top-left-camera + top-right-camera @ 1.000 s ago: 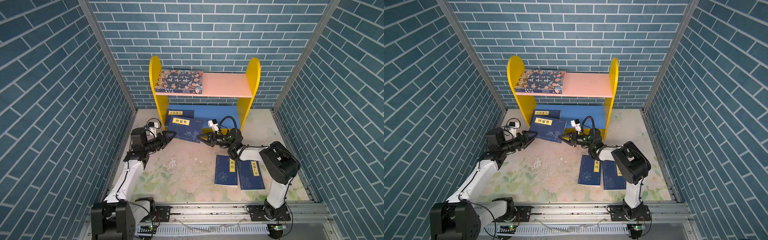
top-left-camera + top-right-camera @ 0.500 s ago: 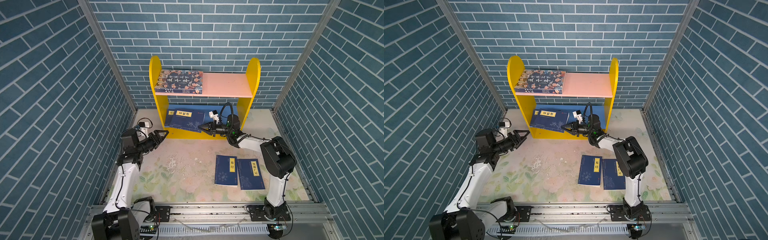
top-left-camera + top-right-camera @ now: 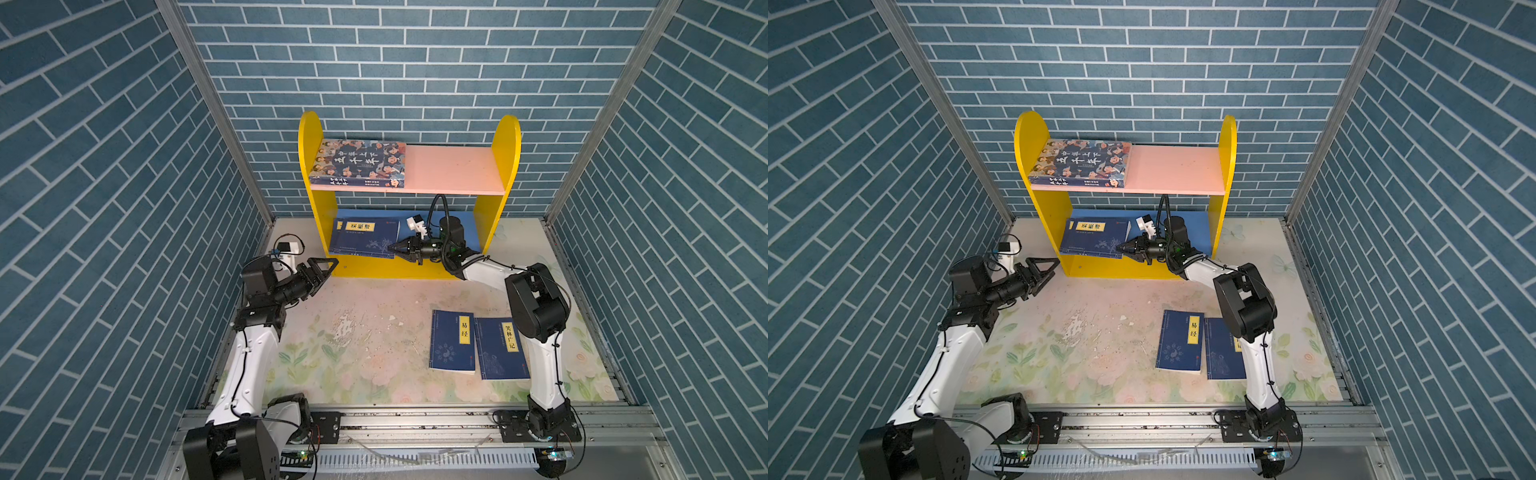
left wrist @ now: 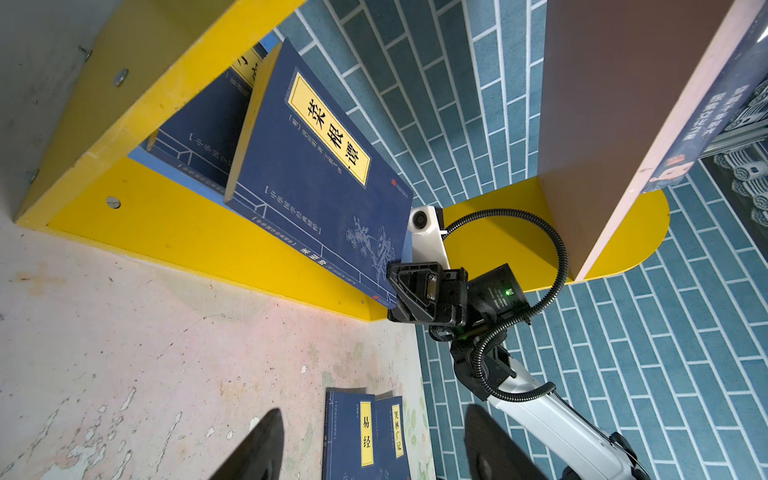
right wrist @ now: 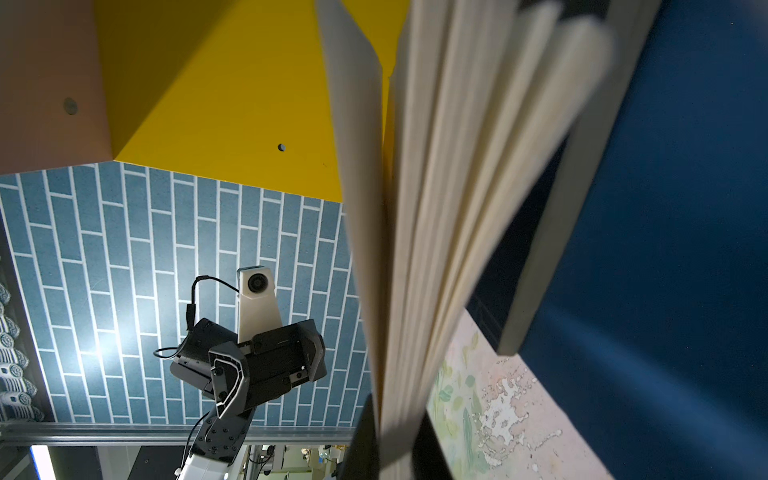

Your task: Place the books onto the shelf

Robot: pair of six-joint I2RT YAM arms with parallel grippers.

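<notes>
One corner pinched: right tool (image 3: 392, 248) clenched on navy book (image 3: 365, 241), probably to slide it flat into shelf (image 3: 305, 145) lower tier; left tool (image 3: 328, 271) released, clear left.

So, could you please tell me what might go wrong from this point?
1. The right jaws pinch only a corner of the top book, and its pages fan open in the right wrist view; it might slip or crease.
2. That book lies tilted on a lower book, with its corner over the front edge of the shelf; once released, it might slide out.
</notes>
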